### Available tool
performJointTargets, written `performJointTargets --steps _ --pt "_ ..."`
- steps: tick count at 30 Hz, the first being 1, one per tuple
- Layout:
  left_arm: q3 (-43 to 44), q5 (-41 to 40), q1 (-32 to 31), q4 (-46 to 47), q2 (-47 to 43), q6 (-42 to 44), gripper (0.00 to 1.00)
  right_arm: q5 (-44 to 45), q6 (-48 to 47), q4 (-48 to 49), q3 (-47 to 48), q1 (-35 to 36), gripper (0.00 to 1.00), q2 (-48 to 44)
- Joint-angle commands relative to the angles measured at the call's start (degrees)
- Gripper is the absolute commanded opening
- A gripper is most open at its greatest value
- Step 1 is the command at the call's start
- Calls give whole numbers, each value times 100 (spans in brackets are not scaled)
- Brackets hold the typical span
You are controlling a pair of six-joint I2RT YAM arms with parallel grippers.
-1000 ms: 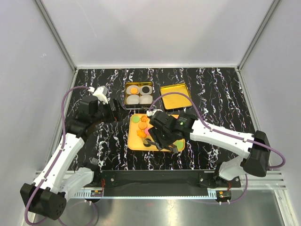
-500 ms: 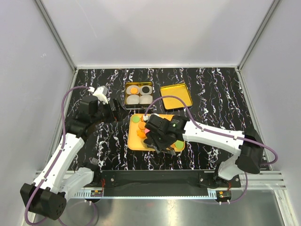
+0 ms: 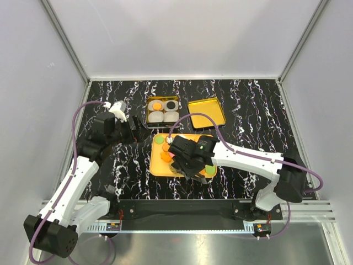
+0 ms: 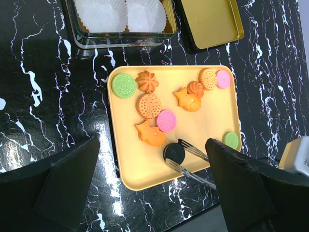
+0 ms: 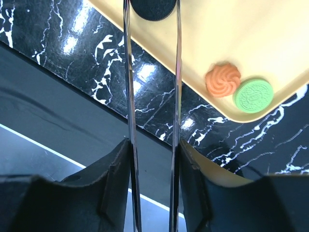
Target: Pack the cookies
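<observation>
Several cookies lie on the yellow tray (image 4: 212, 121): a green one (image 4: 124, 85), orange ones (image 4: 149, 105), pink ones (image 4: 166, 120) and a black cookie (image 4: 174, 152) near the front edge. My right gripper (image 5: 154, 150) (image 3: 187, 164) is shut on metal tongs (image 4: 195, 162). The two blades of the tongs (image 5: 176, 72) stand on either side of the black cookie (image 5: 153, 8), which rests on the tray. My left gripper (image 4: 152, 193) (image 3: 132, 128) hovers open above the table left of the tray, holding nothing.
A gold tin (image 3: 164, 110) behind the tray holds white cup liners (image 4: 101, 13), with an orange and a black cookie in the back two. Its lid (image 3: 206, 112) lies to the right. An orange swirl (image 5: 222, 80) and a green cookie (image 5: 253, 95) sit in the tray's corner.
My right arm has come down a little over the tray's front part, and the tongs have narrowed round the black cookie. The left arm has not moved.
</observation>
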Motion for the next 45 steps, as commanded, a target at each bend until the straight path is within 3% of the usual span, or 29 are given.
performJointTargets --steps 1,7,16,24,35,45 --pt "-50 125 28 343 -4 -39 99 307 -25 -239 369 56 40 -202" --pt "-59 151 28 343 -13 -47 99 755 -69 -477 659 -6 40 -422" --pt "-59 142 28 361 -57 -74 99 694 -614 -144 1546 -875 40 -229" --pt "-67 151 28 361 -30 -56 99 650 -1080 630 3128 -1570 40 1183" --pt "-50 107 28 344 -57 -48 99 1124 -1432 816 5166 -1623 40 3347" --pt "-50 54 28 335 -92 -48 99 1002 -1326 744 5380 -1676 40 3973"
